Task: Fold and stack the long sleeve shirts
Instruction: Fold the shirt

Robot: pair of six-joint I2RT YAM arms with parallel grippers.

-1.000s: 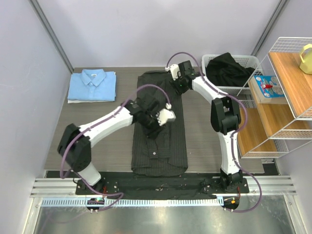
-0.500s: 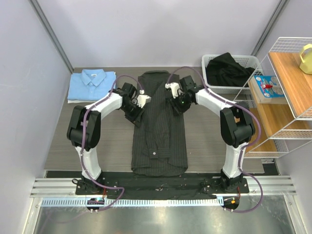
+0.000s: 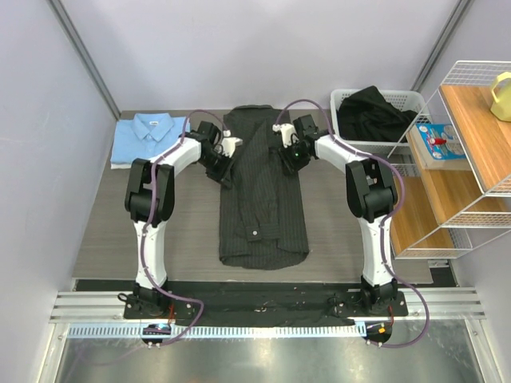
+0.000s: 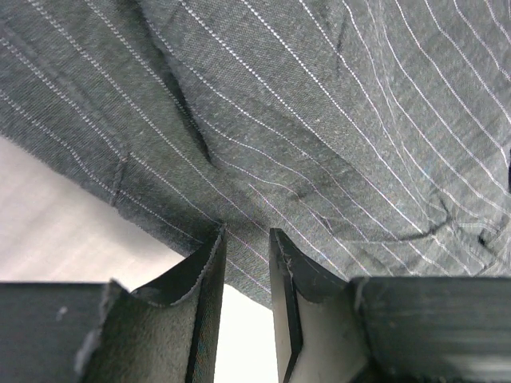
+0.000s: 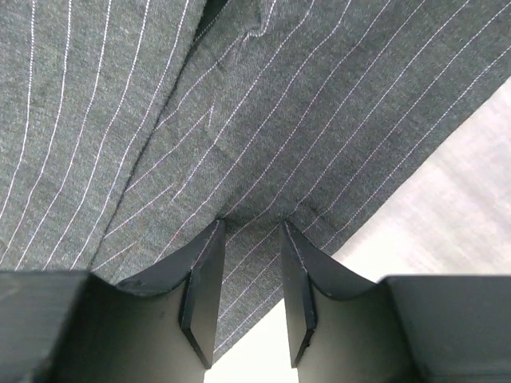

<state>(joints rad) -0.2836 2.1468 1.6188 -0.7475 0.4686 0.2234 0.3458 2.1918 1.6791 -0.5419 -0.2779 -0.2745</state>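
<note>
A charcoal button-up shirt with fine pale pinstripes (image 3: 263, 207) lies flat in the middle of the grey wood-grain surface (image 3: 120, 215). It forms a long narrow strip running from near to far, with the collar at the far end.

Both arms reach out to its far half. The left gripper (image 3: 224, 155) sits at the shirt's left edge and the right gripper (image 3: 287, 154) at its right edge, roughly level with each other, a little nearer than the collar.

In the left wrist view the dark padded fingers (image 4: 204, 279) stand close together with the side edge of the striped cloth between their tips. Creases run out from that spot, and the pale surface shows beneath. The right wrist view shows the same: the fingers (image 5: 204, 279) are drawn narrow, still parted over the shirt's edge, and the fabric puckers where they meet it.

A plain light blue button-up shirt (image 3: 152, 140) rests folded into a neat rectangle at the far left of the surface, collar up, well apart from the striped one.

At the far right stands a white plastic laundry basket (image 3: 411, 97) holding a crumpled black garment (image 3: 371, 116). A wire-and-wood shelf (image 3: 471, 120) stands beside it.
</note>
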